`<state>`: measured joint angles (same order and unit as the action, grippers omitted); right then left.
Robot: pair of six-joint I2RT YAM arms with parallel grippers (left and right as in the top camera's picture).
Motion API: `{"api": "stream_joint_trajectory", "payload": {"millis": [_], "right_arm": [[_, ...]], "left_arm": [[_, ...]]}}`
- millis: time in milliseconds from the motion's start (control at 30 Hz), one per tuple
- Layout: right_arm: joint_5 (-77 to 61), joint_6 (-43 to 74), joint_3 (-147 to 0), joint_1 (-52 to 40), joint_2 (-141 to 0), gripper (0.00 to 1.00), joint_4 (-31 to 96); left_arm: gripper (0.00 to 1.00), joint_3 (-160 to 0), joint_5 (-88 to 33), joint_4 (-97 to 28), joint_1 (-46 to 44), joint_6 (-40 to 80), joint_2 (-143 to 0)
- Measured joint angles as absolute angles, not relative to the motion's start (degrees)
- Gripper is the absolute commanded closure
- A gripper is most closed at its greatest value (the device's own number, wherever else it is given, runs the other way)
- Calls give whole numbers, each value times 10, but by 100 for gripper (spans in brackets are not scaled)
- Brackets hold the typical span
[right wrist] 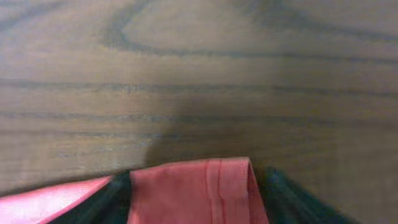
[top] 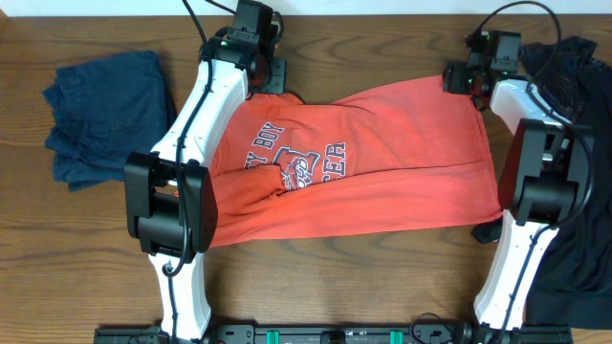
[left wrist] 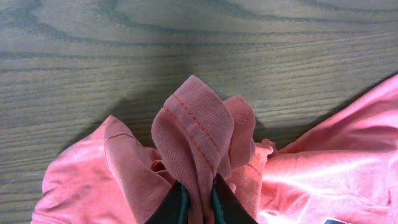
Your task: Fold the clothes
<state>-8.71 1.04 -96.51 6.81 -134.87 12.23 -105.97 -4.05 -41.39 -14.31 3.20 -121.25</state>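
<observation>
The coral-red shirt [top: 382, 162] with a white-and-dark logo [top: 296, 162] lies spread across the table's middle, partly folded over. My left gripper [top: 266, 75] is at the shirt's far left corner and is shut on a bunched fold of coral fabric [left wrist: 199, 130]; its fingertips [left wrist: 198, 198] pinch it from both sides. My right gripper [top: 466, 78] is at the far right corner. In the right wrist view its fingers [right wrist: 196, 199] stand wide apart with a flat hemmed corner of the shirt [right wrist: 199, 190] between them.
A navy-blue garment [top: 105, 119] lies crumpled at the left of the wooden table [top: 382, 38]. Black garments [top: 585, 153] are heaped along the right edge, behind and beside the right arm. Both arm bases stand at the front edge.
</observation>
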Motion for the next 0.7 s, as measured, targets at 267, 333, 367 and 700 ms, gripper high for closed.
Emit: {"api": "stream_joint_trajectory", "payload": {"millis": [267, 333, 367, 700], "right_arm": [[-52, 28, -967, 59, -1352, 99, 125], [-41, 31, -971, 58, -1352, 99, 136], [-37, 32, -972, 59, -1352, 99, 140], [15, 37, -973, 73, -1300, 97, 282]], "left_arm": [[89, -1060, -40, -428, -143, 32, -1213], [90, -1060, -40, -449, -143, 32, -1213], [93, -1060, -41, -463, -143, 32, -1213], [94, -1059, -43, -599, -136, 71, -1141]]}}
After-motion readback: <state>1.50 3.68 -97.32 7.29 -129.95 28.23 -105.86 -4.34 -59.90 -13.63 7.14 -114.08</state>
